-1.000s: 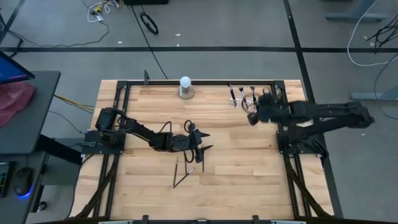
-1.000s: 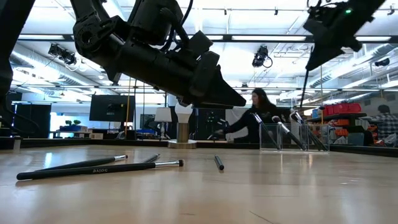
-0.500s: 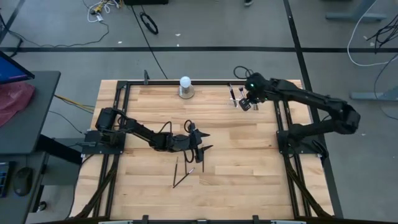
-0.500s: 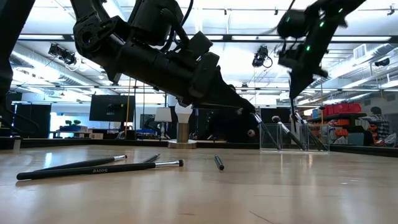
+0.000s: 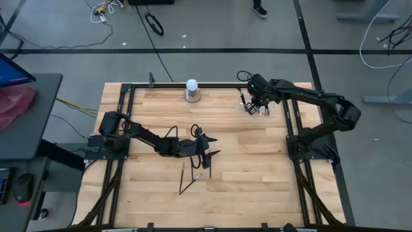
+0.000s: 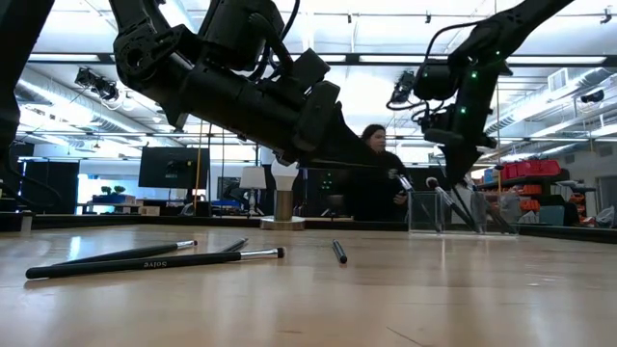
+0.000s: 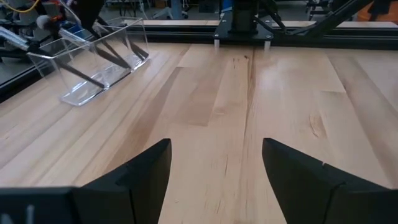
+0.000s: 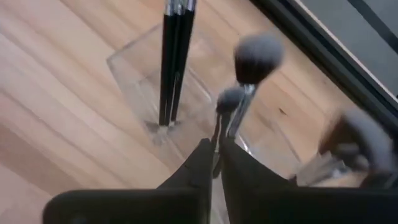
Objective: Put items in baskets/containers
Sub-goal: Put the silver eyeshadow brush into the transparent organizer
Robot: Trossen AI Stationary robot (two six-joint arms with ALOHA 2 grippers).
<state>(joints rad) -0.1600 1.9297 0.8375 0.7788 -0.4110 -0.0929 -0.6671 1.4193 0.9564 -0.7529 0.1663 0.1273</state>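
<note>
The clear holder [image 5: 255, 107] stands near the table's far right corner, with several brushes leaning in it, heads up [image 8: 173, 56] [image 7: 104, 55]. My right gripper [image 5: 252, 104] [image 6: 451, 172] hangs just above it, pointing down, shut on a thin brush [image 8: 227, 102]. Four dark brushes lie flat on the table's middle [image 5: 183, 179] [image 5: 195, 182] [image 5: 210, 169], also seen in the low view [image 6: 145, 261] [image 6: 338, 253]. My left gripper [image 5: 211, 148] [image 7: 214, 152] hovers open above the table just beyond them and touches nothing. My right gripper pinches a thin brush by its shaft [image 8: 216, 155] between the two fingers, coming from above and pointing down. The small grey bristle head [image 8: 229, 99] sticks out past the fingertips, over the holder's opening. Whether its lower end touches the holder, I cannot tell.
A white ball on a round grey base [image 5: 192, 90] [image 6: 282, 193] stands at the far edge, left of the holder. A black frame rail [image 5: 293, 109] runs just right of the holder. Bare wood lies between the two arms. A person [image 6: 378, 183] stands in the room behind.
My right gripper has shifted a little to the left and come down over the clear holder, carrying the brush that hangs below its fingers. The left arm and the brushes on the table have stayed still.
</note>
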